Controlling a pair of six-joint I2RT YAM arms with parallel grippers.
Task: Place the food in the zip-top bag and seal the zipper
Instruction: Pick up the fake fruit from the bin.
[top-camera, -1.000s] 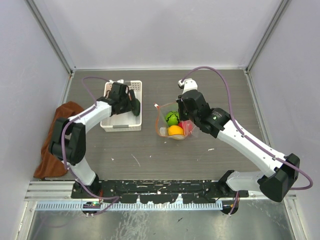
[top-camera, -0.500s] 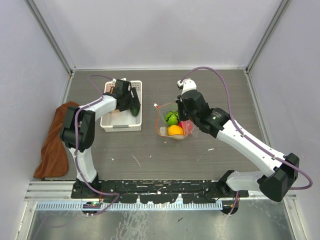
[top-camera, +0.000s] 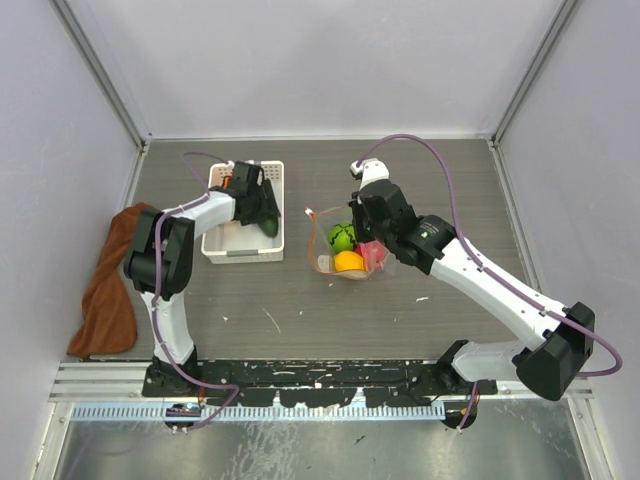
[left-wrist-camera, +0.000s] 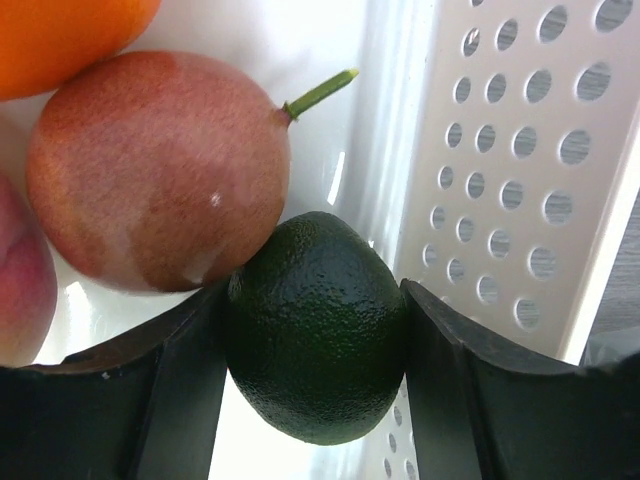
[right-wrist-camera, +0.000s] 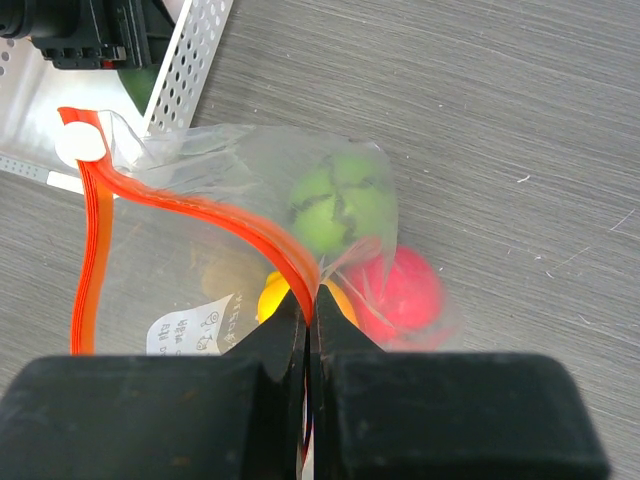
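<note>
The basket (top-camera: 240, 253) sits far left, the bag (right-wrist-camera: 240, 165) mid-table with green, yellow and red food (right-wrist-camera: 345, 205) inside; the left gripper (left-wrist-camera: 315, 400) pinches a dark green fruit (left-wrist-camera: 312, 320) in the basket; the right gripper (right-wrist-camera: 310, 318) pinches the zipper (right-wrist-camera: 215, 218), holding the bag open. The round fruit may slip on lifting, or the limp bag may sag shut and block it; only the wrist views show both pinches, hidden from above.

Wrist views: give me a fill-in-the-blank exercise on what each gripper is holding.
The left gripper clamps a dark green fruit inside the white ____. The right gripper pinches the zip-top bag by its red-orange ____. The maroon fruit touching the dark green fruit has a green ____.
Missing: basket; zipper; stem.
</note>
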